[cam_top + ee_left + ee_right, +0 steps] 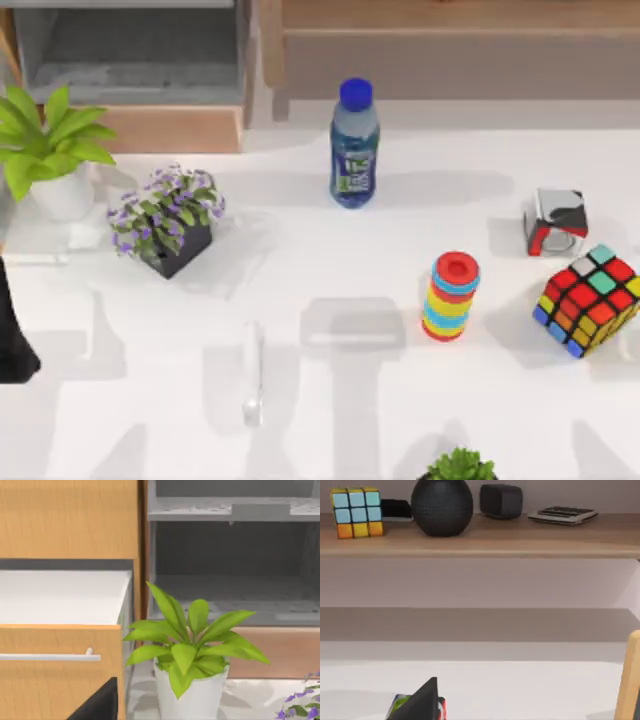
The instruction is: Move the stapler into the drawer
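Nothing is done yet: the stapler lies untouched at lower centre, the drawer open at upper left, and I cannot tell either gripper's state.

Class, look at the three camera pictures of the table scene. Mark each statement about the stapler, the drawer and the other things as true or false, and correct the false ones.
1. The stapler lies on the table. True.
2. The water bottle has a red cap. False: its cap is blue.
3. The stapler is already in the drawer. False: it is on the table, apart from the drawer.
4. The stack of coloured rings stands between the stapler and the colourful puzzle cube. True.
5. The purple-flowered plant is at the table's right. False: it is at the left.
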